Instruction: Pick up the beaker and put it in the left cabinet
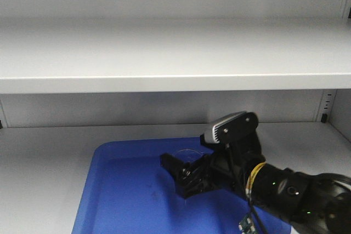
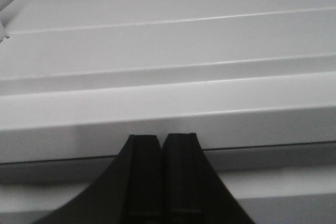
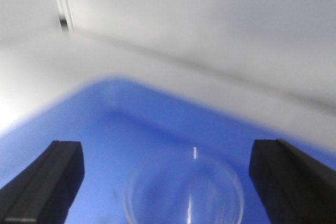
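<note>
The beaker [image 3: 184, 192], small and clear, stands upright on a blue tray [image 3: 131, 108] between the wide-apart fingers of my right gripper [image 3: 167, 149], which is open and not touching the glass. From the front the beaker [image 1: 189, 153] shows only as a faint rim by the right gripper [image 1: 184, 175], low over the tray [image 1: 120, 190]. The tray lies on a lower shelf of the light grey left cabinet [image 1: 164, 78]. My left gripper [image 2: 163, 137] is shut on nothing and faces grey cabinet shelves [image 2: 157, 108]; it does not appear in the front view.
A wide upper shelf spans the front view above the right arm [image 1: 285, 190]. A slotted rail [image 1: 328, 102] runs up the back right corner, and another rail [image 3: 63, 3] shows in the right wrist view. Cabinet side wall [image 1: 343, 113] is close at right.
</note>
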